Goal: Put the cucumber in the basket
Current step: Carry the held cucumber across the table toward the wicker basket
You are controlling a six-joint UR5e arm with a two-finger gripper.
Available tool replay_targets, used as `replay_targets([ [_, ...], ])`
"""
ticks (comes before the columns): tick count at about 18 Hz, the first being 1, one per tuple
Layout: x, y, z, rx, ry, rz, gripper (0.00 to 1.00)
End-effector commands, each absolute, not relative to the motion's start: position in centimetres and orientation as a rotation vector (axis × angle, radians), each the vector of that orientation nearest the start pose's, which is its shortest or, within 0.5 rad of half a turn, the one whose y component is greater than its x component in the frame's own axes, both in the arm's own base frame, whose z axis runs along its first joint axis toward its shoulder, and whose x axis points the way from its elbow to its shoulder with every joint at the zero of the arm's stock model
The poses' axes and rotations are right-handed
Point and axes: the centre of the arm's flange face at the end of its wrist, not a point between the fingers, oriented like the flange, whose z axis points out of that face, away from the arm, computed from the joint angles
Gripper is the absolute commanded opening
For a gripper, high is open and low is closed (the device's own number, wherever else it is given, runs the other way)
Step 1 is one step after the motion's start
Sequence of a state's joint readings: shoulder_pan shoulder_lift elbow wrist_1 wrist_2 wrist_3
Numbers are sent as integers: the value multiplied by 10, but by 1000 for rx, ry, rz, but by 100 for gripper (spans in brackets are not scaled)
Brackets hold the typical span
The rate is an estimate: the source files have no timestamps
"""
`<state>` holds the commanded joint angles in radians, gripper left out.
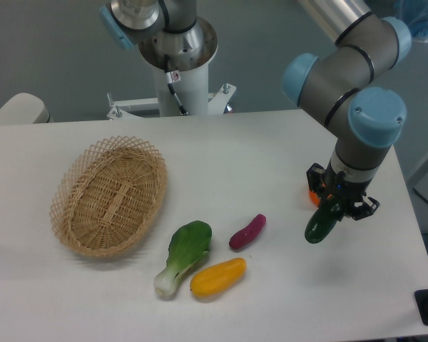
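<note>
Near the right edge of the desk (pixel 257 157), the gripper (pixel 334 201) points downward with its 2 fingers closed on the upper end of the cucumber (pixel 322 221). The cucumber hangs tilted, its lower end down and to the left, lifted clear of the desk surface with a faint shadow under it. Something orange (pixel 313 197) shows just behind the gripper on its left side; what it is cannot be told.

The basket (pixel 108 196) lies toward the left edge of the desk, well apart from the cucumber, with nothing in it. Between them, nearer the front edge, lie 3 vegetables: a bok choy (pixel 184 256), a yellow one (pixel 218 277) just beside it on the right, and a purple one (pixel 247 231) a little behind.
</note>
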<state>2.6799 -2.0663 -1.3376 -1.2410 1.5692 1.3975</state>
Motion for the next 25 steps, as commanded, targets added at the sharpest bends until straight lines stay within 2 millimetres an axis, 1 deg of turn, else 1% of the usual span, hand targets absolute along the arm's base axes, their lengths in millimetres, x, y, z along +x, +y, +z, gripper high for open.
replay_targets([
  [5,-551,425,337,-3089,451,79,11],
  [6,-546,423,336,-3091,451,72,10],
  [8,-531,423,336,-3086,463,57,9],
  [10,-516,426,330,-3086,472,30,9],
  [11,-505,433,330,-3084,499,26,9],
  [14,-476,440,331,-3080,546,10,9],
  [16,-448,440,329,-3078,585,-13,9],
  [17,-427,441,326,-3079,617,-32,9],
  [19,-398,445,326,-3074,665,-45,9],
  [21,-376,454,331,-3069,716,-41,9],
  [22,-356,460,334,-3067,728,-42,9],
  [25,-316,470,330,-3066,770,-54,9],
])
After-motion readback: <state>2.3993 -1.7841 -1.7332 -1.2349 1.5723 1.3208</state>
